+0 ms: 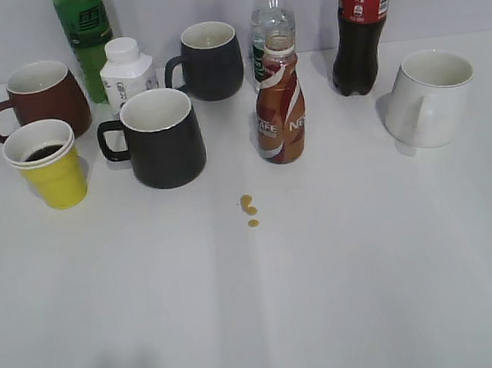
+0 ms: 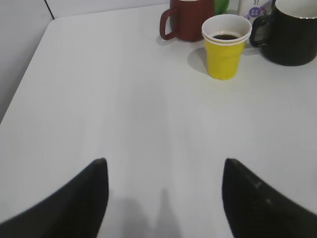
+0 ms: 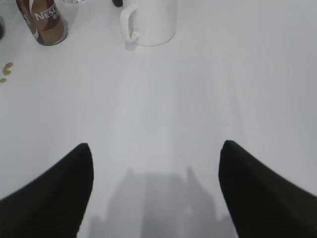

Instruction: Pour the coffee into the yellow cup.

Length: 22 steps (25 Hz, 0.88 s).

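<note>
The coffee bottle (image 1: 280, 113) stands upright mid-table with no cap on, its brown, red and white label facing me; it also shows at the top left of the right wrist view (image 3: 45, 22). The yellow cup (image 1: 48, 164) stands at the left and holds dark liquid; it also shows in the left wrist view (image 2: 226, 46). My left gripper (image 2: 163, 166) is open and empty, well short of the cup. My right gripper (image 3: 156, 151) is open and empty over bare table, short of the white mug. Neither gripper shows in the exterior view.
A dark red mug (image 1: 39, 99), two black mugs (image 1: 163, 137) (image 1: 207, 60), a small white bottle (image 1: 125, 71), a green bottle (image 1: 83, 29), a clear bottle (image 1: 270, 17), a cola bottle (image 1: 360, 29) and a white mug (image 1: 430, 97) stand around. Small yellowish drops (image 1: 249, 207) lie on the table.
</note>
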Available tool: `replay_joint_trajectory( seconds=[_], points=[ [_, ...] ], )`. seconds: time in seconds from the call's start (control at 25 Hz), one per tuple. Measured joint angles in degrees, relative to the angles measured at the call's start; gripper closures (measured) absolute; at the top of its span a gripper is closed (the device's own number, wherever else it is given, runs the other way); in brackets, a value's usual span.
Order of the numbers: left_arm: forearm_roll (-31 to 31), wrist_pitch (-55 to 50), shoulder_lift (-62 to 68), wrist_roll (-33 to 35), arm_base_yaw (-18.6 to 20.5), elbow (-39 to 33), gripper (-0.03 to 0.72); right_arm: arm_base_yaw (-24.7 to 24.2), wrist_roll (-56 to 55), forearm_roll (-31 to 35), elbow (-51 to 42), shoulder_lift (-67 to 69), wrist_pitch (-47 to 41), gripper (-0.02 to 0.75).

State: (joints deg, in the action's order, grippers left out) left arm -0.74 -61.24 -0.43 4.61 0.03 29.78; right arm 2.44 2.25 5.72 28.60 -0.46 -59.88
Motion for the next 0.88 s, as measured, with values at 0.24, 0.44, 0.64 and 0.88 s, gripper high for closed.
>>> replay_joint_trajectory(
  seconds=[0.24, 0.44, 0.64, 0.88],
  points=[
    [0.0, 0.0, 0.0, 0.0, 0.0, 0.0, 0.143, 0.0, 0.0, 0.0, 0.0, 0.0, 0.0, 0.147],
    [0.0, 0.0, 0.0, 0.0, 0.0, 0.0, 0.143, 0.0, 0.0, 0.0, 0.0, 0.0, 0.1, 0.147],
    [0.0, 0.0, 0.0, 0.0, 0.0, 0.0, 0.143, 0.0, -0.1, -2.3, 0.0, 0.0, 0.1, 0.148],
    [0.0, 0.0, 0.0, 0.0, 0.0, 0.0, 0.143, 0.0, -0.3, -2.8, 0.0, 0.0, 0.1, 0.147]
  ],
)
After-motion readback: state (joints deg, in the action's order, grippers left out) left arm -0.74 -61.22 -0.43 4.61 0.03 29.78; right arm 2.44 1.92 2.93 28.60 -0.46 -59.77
